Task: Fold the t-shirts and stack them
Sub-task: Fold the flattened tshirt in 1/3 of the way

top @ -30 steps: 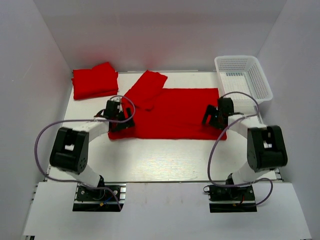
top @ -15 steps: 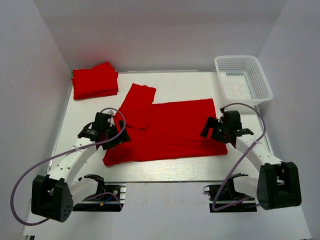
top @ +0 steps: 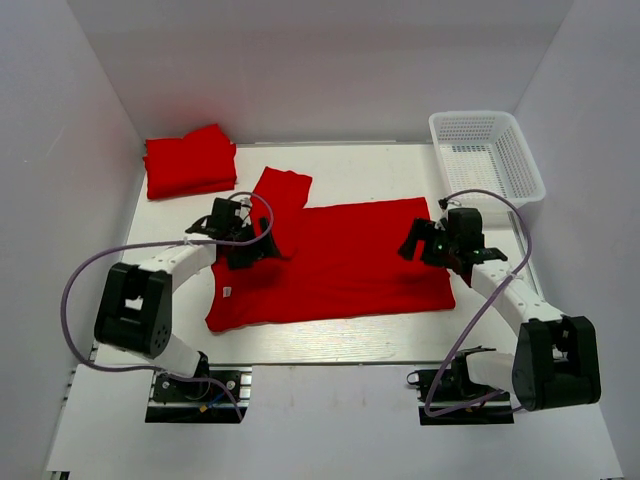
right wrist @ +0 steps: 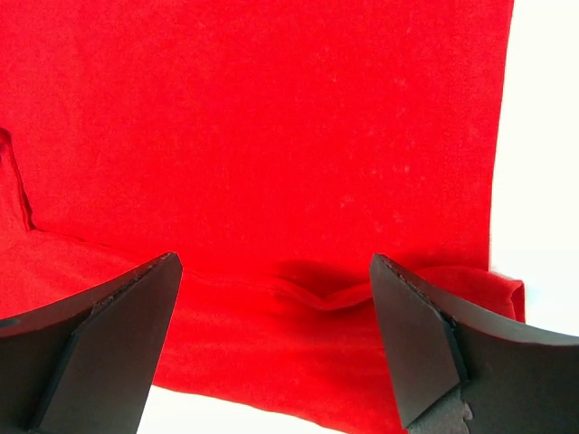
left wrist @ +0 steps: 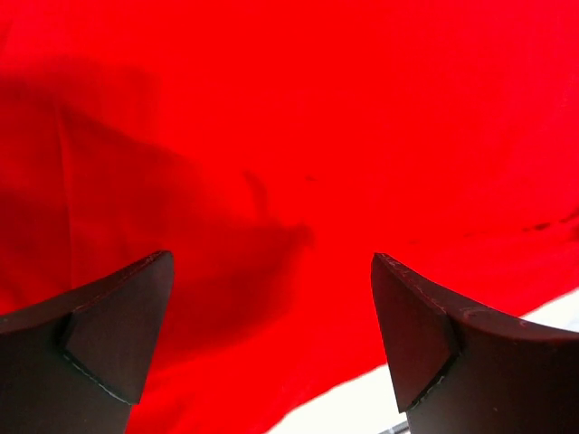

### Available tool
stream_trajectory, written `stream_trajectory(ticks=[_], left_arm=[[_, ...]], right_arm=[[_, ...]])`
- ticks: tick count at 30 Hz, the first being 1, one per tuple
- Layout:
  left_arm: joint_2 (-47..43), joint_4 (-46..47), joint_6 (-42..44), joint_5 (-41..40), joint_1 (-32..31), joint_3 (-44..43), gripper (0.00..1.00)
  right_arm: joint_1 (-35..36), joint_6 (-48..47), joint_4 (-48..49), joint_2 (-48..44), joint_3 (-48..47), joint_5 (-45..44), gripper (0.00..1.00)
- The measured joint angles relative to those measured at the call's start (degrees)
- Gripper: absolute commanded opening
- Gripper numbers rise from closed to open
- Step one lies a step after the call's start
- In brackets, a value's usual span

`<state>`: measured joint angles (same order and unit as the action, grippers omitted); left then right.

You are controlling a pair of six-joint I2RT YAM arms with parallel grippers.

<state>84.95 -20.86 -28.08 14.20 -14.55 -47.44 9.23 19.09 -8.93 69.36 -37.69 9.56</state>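
White tabletop [top: 330, 340] bears a spread bright red cloth t-shirt [top: 345, 270], long axis left to right; left gripper [top: 258, 250] and right gripper [top: 412, 246] sit open-jawed, empty, over opposite ends

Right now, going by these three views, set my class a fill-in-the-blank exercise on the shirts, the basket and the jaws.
The spread t-shirt is ____ in colour. The white mesh basket stands at the far ____ corner of the table. The folded t-shirts lie at its far ____ corner. In both wrist views the jaws stand ____ above the cloth.
Missing words: red; right; left; open.
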Motion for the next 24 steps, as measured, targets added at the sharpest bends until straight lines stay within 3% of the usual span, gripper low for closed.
stream_trajectory(ticks=[15, 24], left_arm=[[11.7, 7.4, 1.5, -0.8, 0.0, -7.0, 1.00], [18.3, 9.8, 1.9, -0.4, 0.1, -16.9, 1.00]], right_arm=[[-0.2, 0.0, -0.3, 4.7, -3.2, -1.5, 0.90], [-0.2, 0.2, -0.3, 6.0, -3.5, -1.7, 0.90]])
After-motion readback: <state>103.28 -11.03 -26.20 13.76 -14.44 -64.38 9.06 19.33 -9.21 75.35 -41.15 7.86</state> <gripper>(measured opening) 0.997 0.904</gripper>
